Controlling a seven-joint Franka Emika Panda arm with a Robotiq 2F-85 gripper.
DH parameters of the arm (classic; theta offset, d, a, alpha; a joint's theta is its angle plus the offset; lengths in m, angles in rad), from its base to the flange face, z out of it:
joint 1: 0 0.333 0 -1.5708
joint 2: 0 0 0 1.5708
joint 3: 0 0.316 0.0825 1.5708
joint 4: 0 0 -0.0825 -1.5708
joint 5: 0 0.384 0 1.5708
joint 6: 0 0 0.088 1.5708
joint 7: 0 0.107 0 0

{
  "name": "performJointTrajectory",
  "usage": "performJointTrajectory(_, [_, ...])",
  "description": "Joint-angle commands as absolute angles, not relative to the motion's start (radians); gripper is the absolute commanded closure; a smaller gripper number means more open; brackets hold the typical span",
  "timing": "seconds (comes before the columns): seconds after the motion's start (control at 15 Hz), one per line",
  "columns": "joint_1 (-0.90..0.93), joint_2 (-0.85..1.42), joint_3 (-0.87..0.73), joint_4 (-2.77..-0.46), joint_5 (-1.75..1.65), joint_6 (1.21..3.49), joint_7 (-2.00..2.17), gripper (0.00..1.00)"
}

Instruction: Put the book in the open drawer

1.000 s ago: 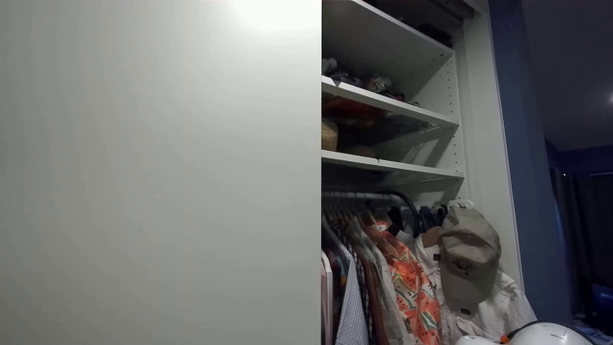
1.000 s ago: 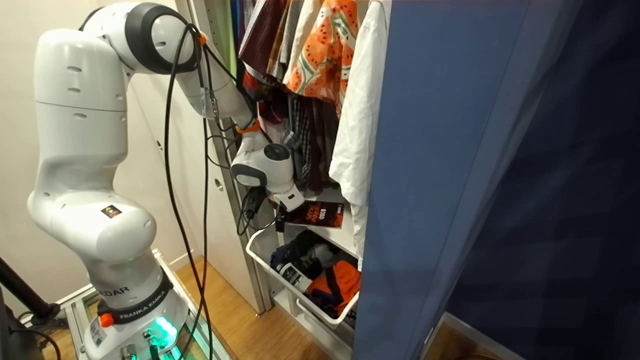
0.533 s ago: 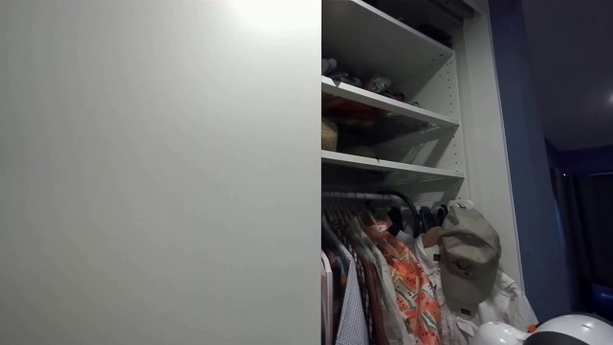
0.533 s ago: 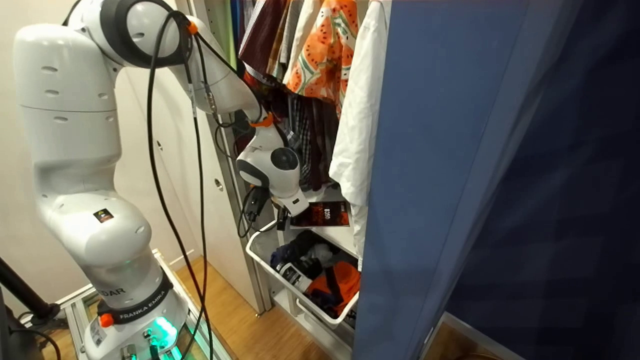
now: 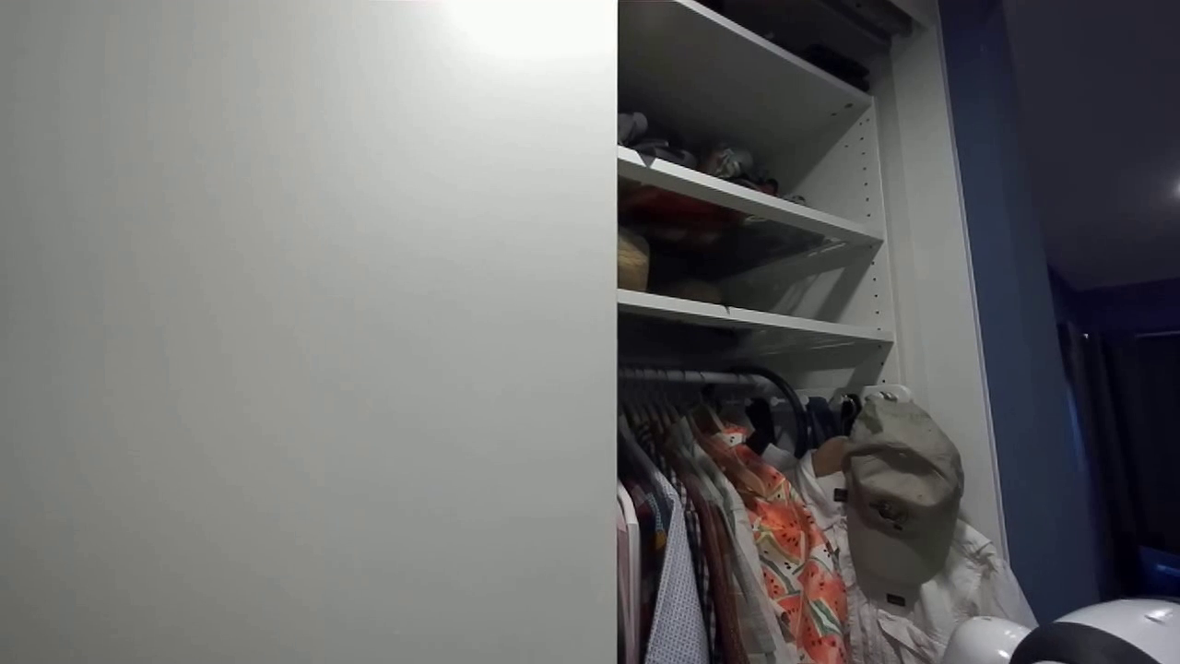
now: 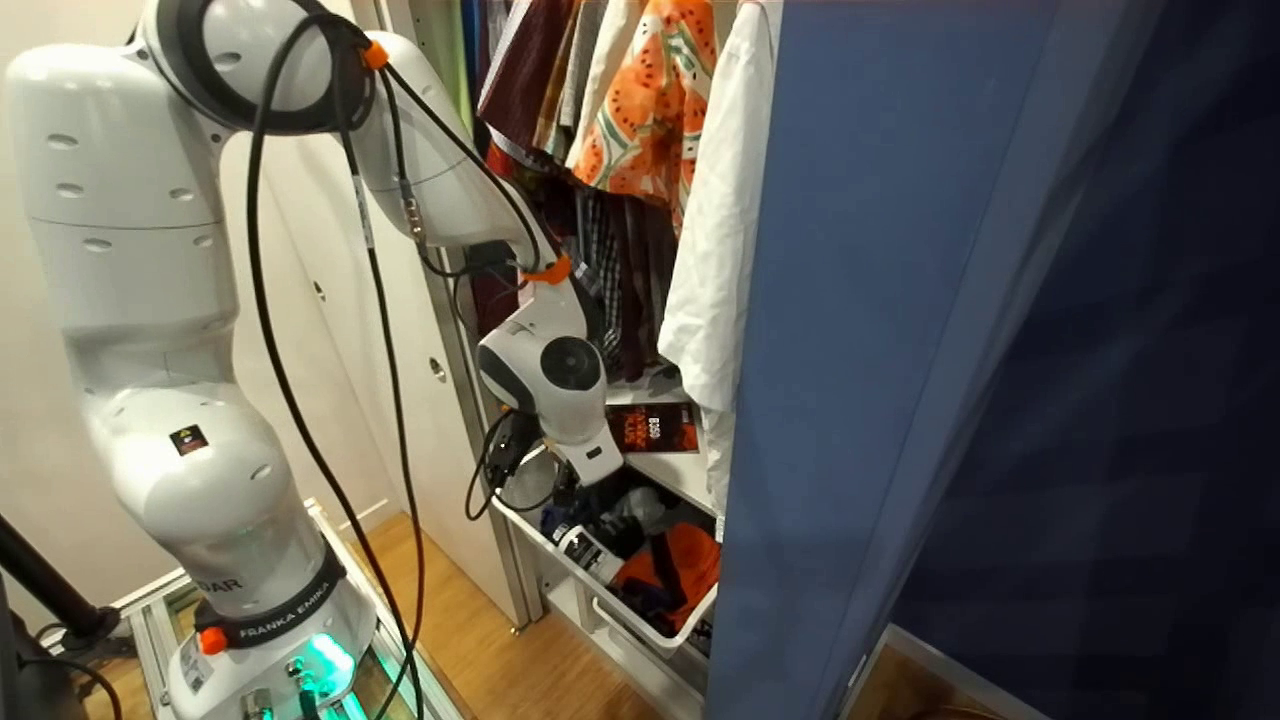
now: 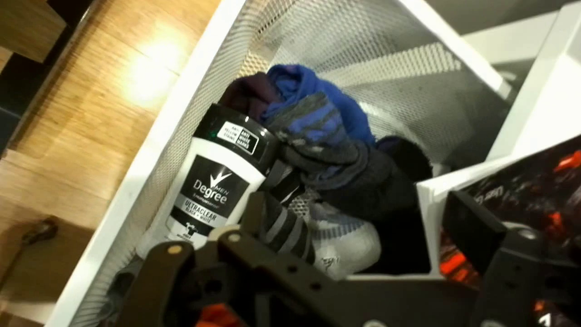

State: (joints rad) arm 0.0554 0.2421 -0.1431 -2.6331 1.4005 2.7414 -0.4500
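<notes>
The book (image 6: 660, 428) is dark with orange-red markings. It lies on the white shelf above the drawer in an exterior view. In the wrist view the book (image 7: 553, 190) is at the right edge, partly hidden by a finger. The open drawer (image 6: 600, 596) is a white mesh basket holding clothes; its rim (image 7: 140, 172) also shows in the wrist view. My gripper (image 7: 358, 209) is open, fingers wide apart with nothing held between them. It is over the drawer, one finger overlapping the book in view. In an exterior view the gripper (image 6: 572, 482) is low beside the shelf, mostly hidden.
A Degree deodorant stick (image 7: 213, 186) lies in the drawer among socks (image 7: 345, 240) and an orange cloth (image 6: 685, 565). Clothes (image 6: 650, 110) hang above the shelf. A white sliding door (image 6: 370, 330) and a blue wall panel (image 6: 860, 300) flank the opening.
The arm has moved across toward the drawer, so the gripper has gone from beside the book to over the drawer. The book has shifted slightly right on the shelf.
</notes>
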Motion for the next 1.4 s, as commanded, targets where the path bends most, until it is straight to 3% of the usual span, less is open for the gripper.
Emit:
performJointTrajectory(0.0, [0.053, 0.325, -0.12, -2.557, 1.618, 2.794, -0.513, 0.0])
performJointTrajectory(0.87, [0.003, 0.189, -0.179, -2.615, 1.754, 2.672, -0.965, 0.0])
performJointTrajectory(1.33, [-0.014, 0.281, -0.171, -2.551, 1.756, 2.55, -0.948, 0.0])
